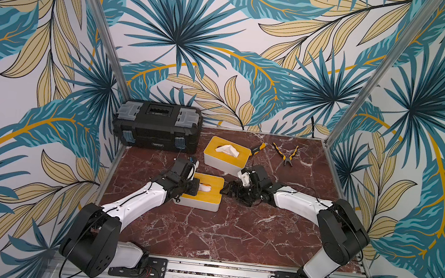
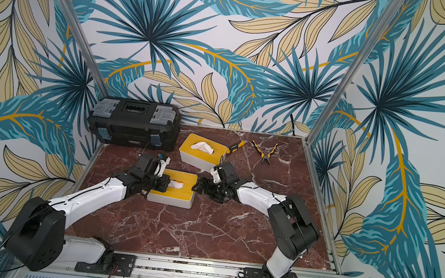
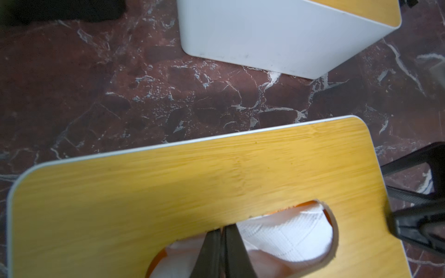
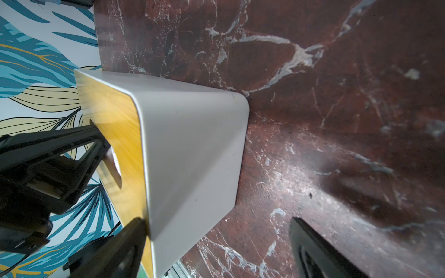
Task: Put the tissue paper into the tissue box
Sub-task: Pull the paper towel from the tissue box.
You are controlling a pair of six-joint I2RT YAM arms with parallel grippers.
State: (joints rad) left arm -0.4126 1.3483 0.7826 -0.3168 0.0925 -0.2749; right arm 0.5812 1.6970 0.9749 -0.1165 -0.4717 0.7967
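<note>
Toolbox (image 1: 157, 126), pliers (image 1: 285, 157) and a second box (image 1: 221, 165) lie behind the tissue box (image 1: 209, 194).

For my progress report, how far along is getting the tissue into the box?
Mostly done: the white tissue paper sits inside the near white tissue box with a yellow wooden lid. In hand: the shut left tool pokes through the lid opening onto it, and the open right tool straddles the box's end. Left: probably just withdrawing.

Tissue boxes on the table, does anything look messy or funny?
Yes. The far white tissue box with a yellow wooden lid has a crumpled white tissue poking up out of its slot. The near matching box has its tissue tucked down inside.
</note>
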